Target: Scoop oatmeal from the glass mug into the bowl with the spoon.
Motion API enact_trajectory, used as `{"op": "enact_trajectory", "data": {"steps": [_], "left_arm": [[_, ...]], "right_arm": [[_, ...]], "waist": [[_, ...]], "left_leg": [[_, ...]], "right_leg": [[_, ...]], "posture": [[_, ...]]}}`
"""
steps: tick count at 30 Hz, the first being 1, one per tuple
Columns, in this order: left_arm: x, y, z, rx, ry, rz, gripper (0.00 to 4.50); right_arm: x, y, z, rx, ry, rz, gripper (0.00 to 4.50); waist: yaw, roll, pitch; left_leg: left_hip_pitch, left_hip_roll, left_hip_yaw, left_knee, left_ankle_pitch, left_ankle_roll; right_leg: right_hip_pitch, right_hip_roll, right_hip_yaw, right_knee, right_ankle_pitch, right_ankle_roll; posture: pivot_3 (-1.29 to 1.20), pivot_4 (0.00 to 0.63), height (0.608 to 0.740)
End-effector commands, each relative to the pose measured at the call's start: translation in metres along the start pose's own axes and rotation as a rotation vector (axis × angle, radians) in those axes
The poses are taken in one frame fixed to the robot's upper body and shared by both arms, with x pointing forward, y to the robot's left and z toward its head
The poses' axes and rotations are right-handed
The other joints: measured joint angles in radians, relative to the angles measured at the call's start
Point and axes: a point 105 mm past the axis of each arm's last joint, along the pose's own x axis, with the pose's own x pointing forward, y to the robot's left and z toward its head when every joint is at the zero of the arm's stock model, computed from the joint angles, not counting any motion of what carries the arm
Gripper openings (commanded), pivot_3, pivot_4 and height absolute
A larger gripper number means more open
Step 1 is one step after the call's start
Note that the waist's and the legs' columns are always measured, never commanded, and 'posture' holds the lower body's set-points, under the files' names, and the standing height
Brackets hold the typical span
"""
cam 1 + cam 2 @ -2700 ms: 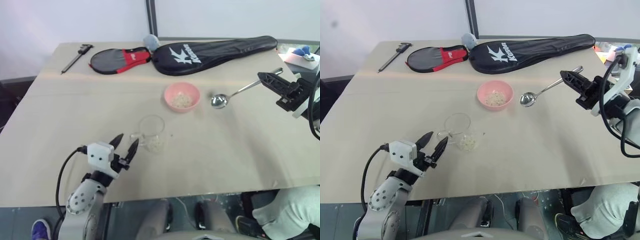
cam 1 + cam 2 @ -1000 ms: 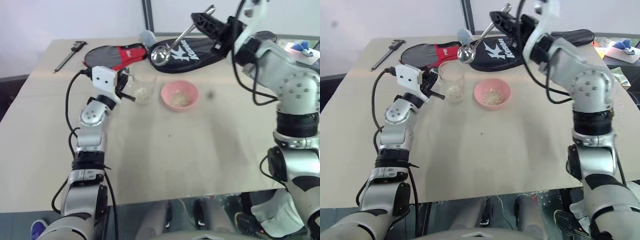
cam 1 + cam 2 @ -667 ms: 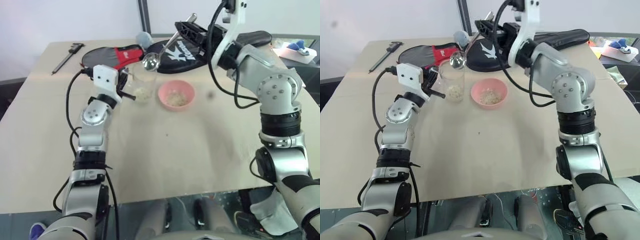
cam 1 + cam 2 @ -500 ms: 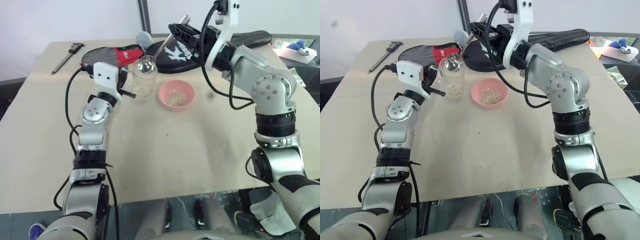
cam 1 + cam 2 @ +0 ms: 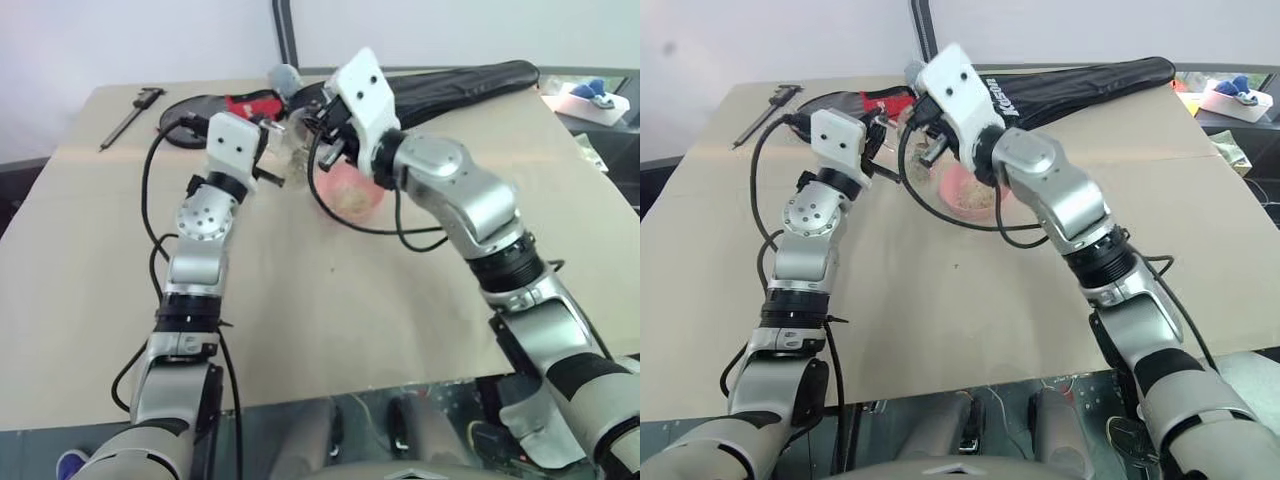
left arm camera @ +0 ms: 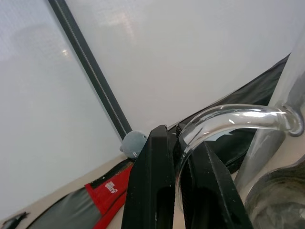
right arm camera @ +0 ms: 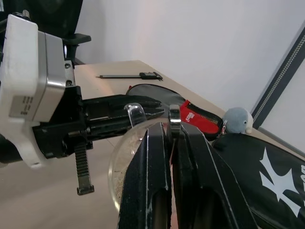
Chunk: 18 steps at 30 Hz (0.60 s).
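While raised: left claw (image 6: 177,157) clamping glass mug (image 6: 267,138) handle; right claw (image 7: 170,143) pinching spoon (image 7: 174,116).

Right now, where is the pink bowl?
In the left eye view the bowl sits on the table at centre, partly hidden under the right arm, just right of the glass mug.

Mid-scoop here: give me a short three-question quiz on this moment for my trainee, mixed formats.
1. True or false: the left gripper is shut on the glass mug by its handle.
2. The right gripper holds: A) the caliper B) the spoon C) nothing
3. Fill in: the pink bowl sits on the table just in front of the black ____.

Key: 1 true; 2 B; 3 racket cover.
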Motion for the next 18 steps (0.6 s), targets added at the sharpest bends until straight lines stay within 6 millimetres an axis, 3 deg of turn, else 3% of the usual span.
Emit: {"op": "enact_trajectory", "data": {"steps": [1,8,18], "left_arm": [[0.006,0.008,0.029,0.034,-0.121,0.032,0.08],[0.007,0.004,0.023,0.040,-0.117,0.033,0.08],[0.011,0.006,-0.009,0.064,-0.032,0.039,0.08]], "right_arm": [[0.001,0.006,0.005,0.093,-0.024,0.041,0.00],[0.002,0.003,0.007,0.426,-0.030,0.061,0.00],[-0.011,-0.050,0.019,0.849,-0.109,-0.057,0.00]], "waist": [[-0.003,0.000,0.000],[-0.003,0.000,0.000],[-0.003,0.000,0.000]], "left_leg": [[0.000,0.000,0.000,0.000,0.000,0.000],[0.000,0.000,0.000,0.000,0.001,-0.001],[0.000,-0.001,0.000,0.000,0.001,-0.001]], "right_leg": [[0.000,0.000,0.000,0.000,0.000,0.000],[-0.001,0.000,0.000,0.000,0.000,0.000],[-0.002,-0.001,0.000,0.001,0.000,0.000]], "posture": [[0.00,0.150,0.740],[0.00,0.150,0.740],[0.00,0.150,0.740]]}}
